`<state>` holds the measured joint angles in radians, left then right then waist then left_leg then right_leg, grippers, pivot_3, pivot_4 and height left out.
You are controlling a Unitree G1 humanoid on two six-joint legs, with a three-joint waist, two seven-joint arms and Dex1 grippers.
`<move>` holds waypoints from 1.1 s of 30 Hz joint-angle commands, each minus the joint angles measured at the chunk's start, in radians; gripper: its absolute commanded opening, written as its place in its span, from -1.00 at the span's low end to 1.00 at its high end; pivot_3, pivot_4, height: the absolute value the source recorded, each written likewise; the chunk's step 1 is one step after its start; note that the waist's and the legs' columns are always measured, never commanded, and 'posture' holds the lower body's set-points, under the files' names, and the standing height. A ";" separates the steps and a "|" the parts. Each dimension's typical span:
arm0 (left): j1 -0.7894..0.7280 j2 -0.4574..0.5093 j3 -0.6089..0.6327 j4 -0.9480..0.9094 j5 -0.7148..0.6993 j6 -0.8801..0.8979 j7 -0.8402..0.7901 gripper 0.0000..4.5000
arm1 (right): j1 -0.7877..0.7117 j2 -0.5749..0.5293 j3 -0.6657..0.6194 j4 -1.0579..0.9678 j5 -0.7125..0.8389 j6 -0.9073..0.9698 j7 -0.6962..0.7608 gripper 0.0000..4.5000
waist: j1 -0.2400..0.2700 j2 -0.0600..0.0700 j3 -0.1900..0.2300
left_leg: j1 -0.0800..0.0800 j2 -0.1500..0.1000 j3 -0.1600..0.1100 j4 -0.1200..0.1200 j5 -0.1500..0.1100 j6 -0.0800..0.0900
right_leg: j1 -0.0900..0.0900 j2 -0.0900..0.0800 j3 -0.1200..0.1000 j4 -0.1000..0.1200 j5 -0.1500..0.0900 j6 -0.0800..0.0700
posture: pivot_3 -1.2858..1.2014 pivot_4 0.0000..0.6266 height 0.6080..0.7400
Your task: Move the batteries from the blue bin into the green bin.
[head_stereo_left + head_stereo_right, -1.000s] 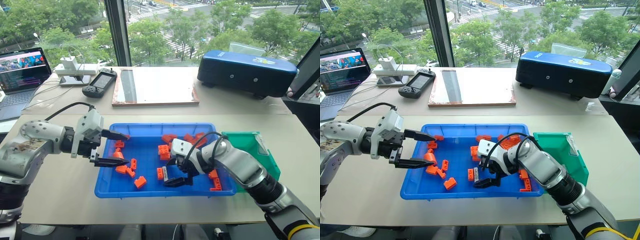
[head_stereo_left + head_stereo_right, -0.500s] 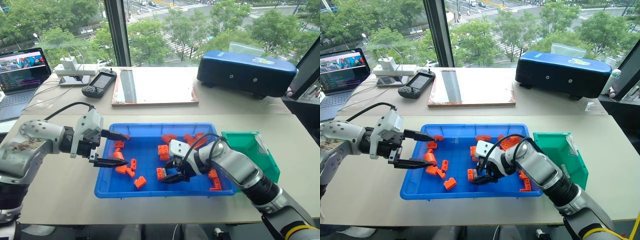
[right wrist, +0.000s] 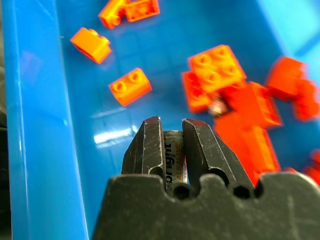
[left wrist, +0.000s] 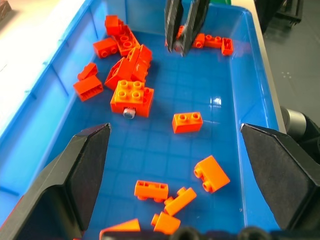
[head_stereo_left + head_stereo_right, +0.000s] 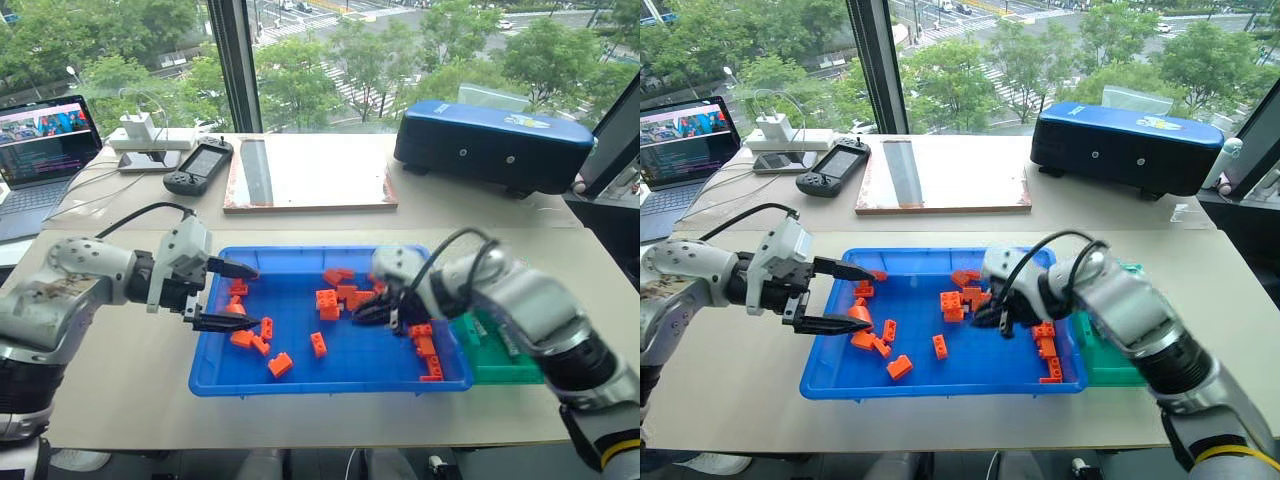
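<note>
Risen off the blue bin (image 5: 300, 375) floor since a second ago, right gripper (image 5: 362, 314) clamped on a battery (image 3: 173, 161) above orange bricks (image 5: 327, 299); left wrist view: left gripper (image 4: 177, 175) spread wide over that bin.

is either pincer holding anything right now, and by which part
The right pincer is shut on a battery, gripped across its body. The left pincer is open over the blue bin, holding nothing.

Battery pinched over the blue bin

We see the right gripper (image 3: 173, 135) clamped on a battery (image 3: 174, 162) with printed lettering, above the blue bin (image 3: 40, 125), whose floor carries scattered orange bricks (image 3: 129, 86); another battery end (image 3: 217, 107) peeks beneath one cluster.
</note>
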<state>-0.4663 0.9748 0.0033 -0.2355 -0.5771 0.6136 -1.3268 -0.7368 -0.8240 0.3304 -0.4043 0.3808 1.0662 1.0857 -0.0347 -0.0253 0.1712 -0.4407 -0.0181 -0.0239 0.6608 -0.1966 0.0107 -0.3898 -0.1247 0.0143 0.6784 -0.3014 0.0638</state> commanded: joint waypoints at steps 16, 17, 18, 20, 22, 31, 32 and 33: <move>-0.037 -0.052 -0.016 0.022 0.019 -0.041 -0.011 1.00 | 0.016 -0.374 -0.253 0.088 0.036 -0.030 0.044 -0.90 | 0.013 0.000 0.000 | 0.000 0.000 0.001 0.000 0.000 0.000 | 0.001 -0.001 0.000 -0.002 0.000 0.000 | 0.03 -0.52 0.88; -0.040 -0.057 -0.012 0.023 0.016 -0.038 -0.006 1.00 | 0.042 -0.409 -0.264 0.118 0.019 -0.053 0.045 -0.90 | 0.017 0.000 0.000 | 0.000 0.000 0.001 0.000 0.000 0.000 | 0.001 -0.001 0.000 -0.002 0.000 0.000 | 0.03 -0.52 0.88; -0.040 -0.059 -0.008 0.022 0.013 -0.036 -0.004 1.00 | 0.069 -0.435 -0.278 0.143 0.010 -0.068 0.043 -0.90 | 0.020 0.000 0.000 | 0.000 0.000 0.001 0.000 0.000 0.000 | 0.001 -0.001 0.000 -0.002 0.000 0.000 | 0.03 -0.52 0.88; -0.040 -0.064 -0.001 0.018 0.006 -0.031 -0.002 1.00 | 0.112 -0.453 -0.305 0.170 0.014 -0.073 0.037 -0.90 | 0.020 0.000 0.000 | 0.000 0.000 0.002 0.000 0.000 0.000 | 0.001 -0.001 0.001 -0.003 0.000 0.000 | 0.03 -0.52 0.88; -0.053 -0.079 0.011 0.020 -0.007 -0.023 0.013 1.00 | 0.171 -0.462 -0.320 0.184 0.006 -0.089 0.028 -0.90 | 0.020 0.000 0.000 | 0.000 0.000 0.002 0.000 0.000 0.000 | 0.001 -0.001 0.001 -0.003 0.000 0.000 | 0.03 -0.52 0.88; -0.113 -0.134 0.050 0.006 -0.079 0.029 0.071 1.00 | 0.221 -0.380 -0.315 0.245 -0.018 -0.119 -0.054 -0.90 | 0.015 0.000 0.000 | 0.000 0.000 0.002 0.000 0.000 0.000 | 0.001 -0.001 0.001 -0.002 0.000 0.000 | 0.03 -0.52 0.88; -0.112 -0.133 0.049 0.003 -0.080 0.030 0.072 1.00 | 0.227 -0.378 -0.308 0.255 -0.031 -0.134 -0.063 -0.68 | 0.016 0.000 0.000 | 0.000 0.000 0.002 0.000 0.000 0.000 | 0.001 -0.001 0.001 -0.002 0.000 0.000 | 0.03 -0.52 0.88; -0.109 -0.131 0.049 0.000 -0.080 0.030 0.071 1.00 | 0.227 -0.376 -0.305 0.262 -0.037 -0.139 -0.067 -0.45 | 0.017 0.000 0.000 | 0.000 0.000 0.002 0.000 0.000 0.000 | 0.001 -0.001 0.001 -0.002 0.000 0.000 | 0.03 -0.52 0.88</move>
<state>-0.5640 0.8356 0.0246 -0.2056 -0.6353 0.6395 -1.2597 -0.5063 -1.1905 0.0387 -0.1512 0.3712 0.9611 1.0340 -0.0179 -0.0253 0.1714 -0.4408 -0.0184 -0.0221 0.6609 -0.1966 0.0107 -0.3889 -0.1260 0.0156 0.6762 -0.3014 0.0639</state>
